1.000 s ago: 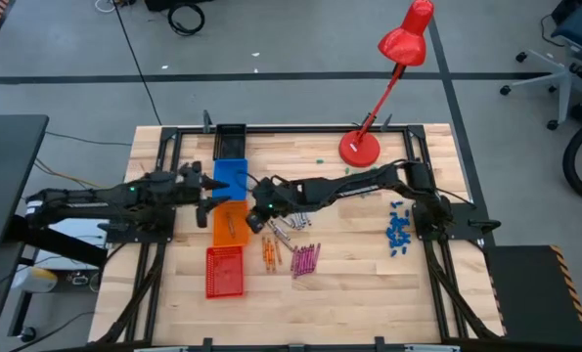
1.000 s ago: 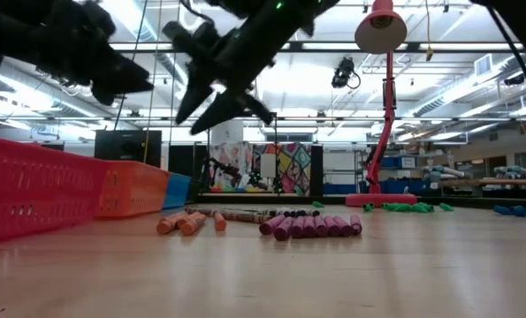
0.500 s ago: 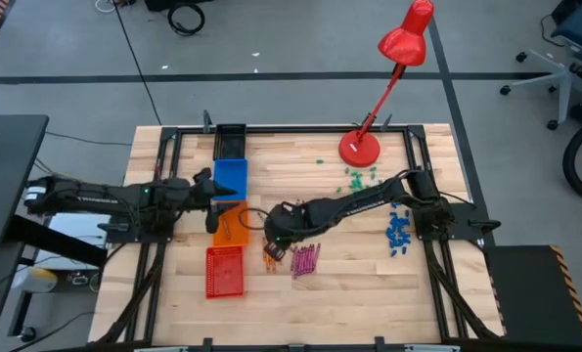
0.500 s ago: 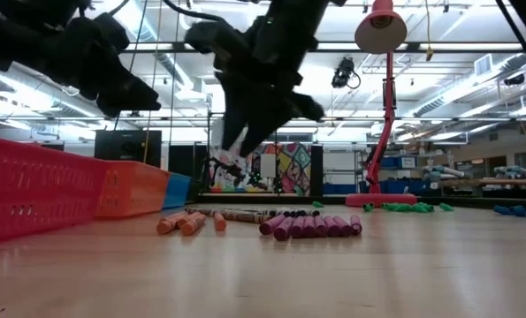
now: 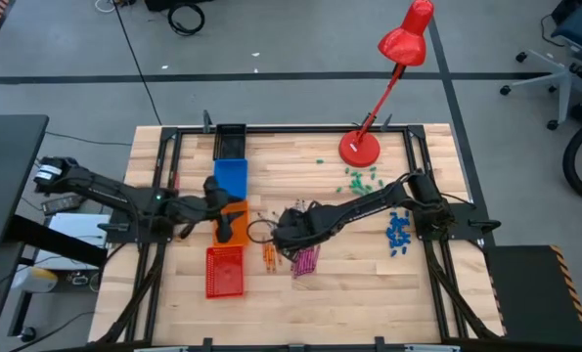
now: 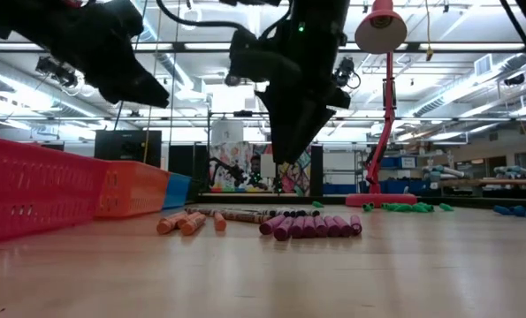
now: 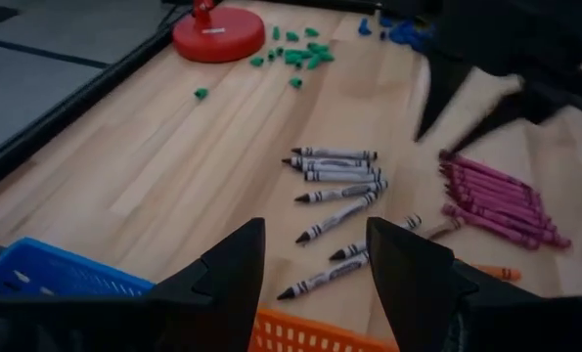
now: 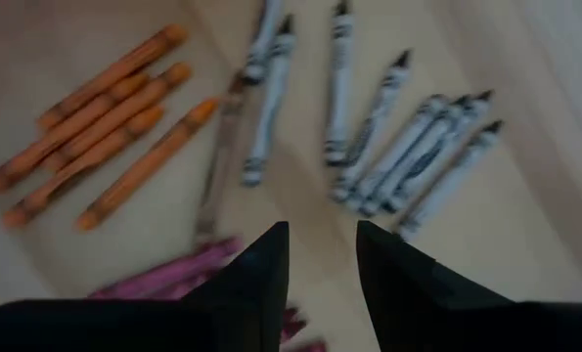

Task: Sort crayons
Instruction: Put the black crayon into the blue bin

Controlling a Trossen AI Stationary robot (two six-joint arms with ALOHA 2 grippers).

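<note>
Crayons [image 8: 271, 108] just beneath right pincer [image 8: 320, 256]

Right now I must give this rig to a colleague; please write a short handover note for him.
Left gripper: open, empty, above the orange bin.
Right gripper: open, empty, hovering above the crayons in the middle of the table.
Crayons: all but one loose on the table. Grey crayons are scattered, orange crayons lie in a small group, pink crayons lie side by side.
Bins: blue bin, orange bin and red bin stand in a line on the left side.
Done: one crayon is already in the orange bin.
Left: pick up each colour group and sort it.
</note>
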